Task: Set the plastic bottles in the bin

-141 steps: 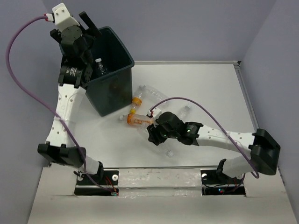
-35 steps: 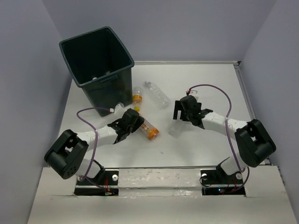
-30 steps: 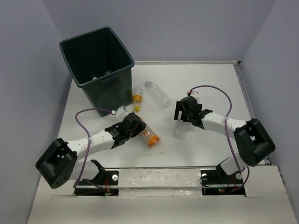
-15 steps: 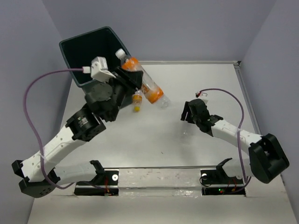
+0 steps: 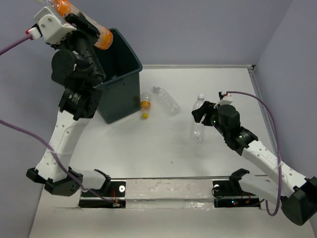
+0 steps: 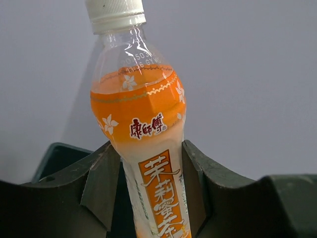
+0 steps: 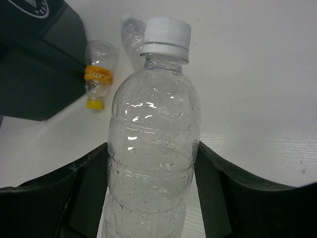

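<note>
Top external view: white bench [image 5: 148,148], 3 grey-purple walls [image 5: 198,29]; left gripper [image 6: 148,173] closed on 1 orange-labelled bottle [image 6: 136,109], high near the bin [image 5: 124,74]; right gripper [image 7: 151,173] grips 1 clear bottle [image 7: 153,124].

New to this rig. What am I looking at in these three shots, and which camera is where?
Two robot arms bolted to a white table. The wide picture is from a fixed camera overhead; the other two sit on each wrist, looking past the jaws. The left arm holds an orange-labelled bottle in its jaws, raised near the dark bin. The right arm grips a clear white-capped bottle upright. By the bin lie an orange-banded bottle and a plain clear bottle.
</note>
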Motion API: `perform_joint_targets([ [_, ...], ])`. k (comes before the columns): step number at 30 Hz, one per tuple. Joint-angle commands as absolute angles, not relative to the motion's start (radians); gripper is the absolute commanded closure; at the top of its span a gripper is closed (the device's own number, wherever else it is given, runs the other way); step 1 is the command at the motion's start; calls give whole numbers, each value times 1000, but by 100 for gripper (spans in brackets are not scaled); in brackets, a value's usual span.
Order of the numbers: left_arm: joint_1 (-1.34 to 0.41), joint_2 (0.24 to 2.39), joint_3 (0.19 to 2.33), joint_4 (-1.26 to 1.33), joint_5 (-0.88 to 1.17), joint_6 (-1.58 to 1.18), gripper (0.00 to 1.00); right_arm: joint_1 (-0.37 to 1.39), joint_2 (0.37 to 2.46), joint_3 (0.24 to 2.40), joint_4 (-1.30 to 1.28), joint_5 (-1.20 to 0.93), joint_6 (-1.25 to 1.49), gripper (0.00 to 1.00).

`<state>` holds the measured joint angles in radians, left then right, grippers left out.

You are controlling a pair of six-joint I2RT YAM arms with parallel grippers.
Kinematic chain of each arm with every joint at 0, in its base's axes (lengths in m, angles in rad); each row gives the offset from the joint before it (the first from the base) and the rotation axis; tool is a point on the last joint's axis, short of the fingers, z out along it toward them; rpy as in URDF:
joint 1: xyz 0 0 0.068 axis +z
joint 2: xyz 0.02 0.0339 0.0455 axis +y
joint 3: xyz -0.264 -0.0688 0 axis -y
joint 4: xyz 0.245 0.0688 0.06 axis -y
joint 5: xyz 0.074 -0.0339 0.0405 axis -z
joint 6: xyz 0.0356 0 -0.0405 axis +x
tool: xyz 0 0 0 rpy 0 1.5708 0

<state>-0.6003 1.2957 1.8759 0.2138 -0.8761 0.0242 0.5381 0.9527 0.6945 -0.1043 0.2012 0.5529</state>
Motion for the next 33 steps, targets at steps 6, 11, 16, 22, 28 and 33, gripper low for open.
perform_joint_targets([
  [6, -356, 1540, 1936, 183, -884, 82, 10, 594, 897, 824, -14, 100, 505, 64],
  [11, -344, 1514, 1976, 13, -766, -86, 1, 669, 1000, 1001, 20, 71, 433, 64],
  [16, -347, 1268, 1784, -81, -473, -291, 1, 716, 1149, 1195, 58, 43, 327, 64],
  [22, -354, 1011, 1508, -267, -204, -374, 1, 726, 1291, 1484, 78, 8, 190, 64],
  [28, -356, 723, 1223, -380, 73, -407, 1, 726, 1514, 1770, 77, -127, 130, 64],
  [33, -356, 672, 1057, -445, 276, -423, 1, 762, 1780, 2122, 94, -166, 121, 64],
])
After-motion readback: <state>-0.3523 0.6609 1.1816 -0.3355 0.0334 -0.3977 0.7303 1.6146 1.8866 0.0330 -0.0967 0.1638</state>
